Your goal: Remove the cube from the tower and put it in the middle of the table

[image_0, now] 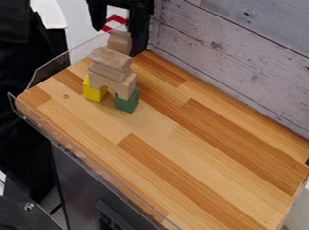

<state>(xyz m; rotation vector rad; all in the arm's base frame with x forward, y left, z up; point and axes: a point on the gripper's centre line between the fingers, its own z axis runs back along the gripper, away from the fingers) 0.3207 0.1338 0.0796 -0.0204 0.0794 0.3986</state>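
Observation:
The black gripper (118, 26) hangs at the top edge, left of centre, above the tower, its two fingers spread apart with nothing held between them. Below it, a plain wooden cube (120, 42) tops the tower, at the upper back of the stack. Under the cube are stacked natural wood blocks (110, 60), resting on a wooden arch block (112, 82). The arch is borne by a yellow block (93, 89) at the left and a green block (126, 102) at the right. The tower stands upright near the table's far left corner.
The wooden tabletop (181, 147) stretches right and toward the front from the tower. A clear plastic rim (62, 66) edges its left side, and a grey plank wall (245, 53) runs along the back. A red-and-white object (114, 21) shows behind the gripper.

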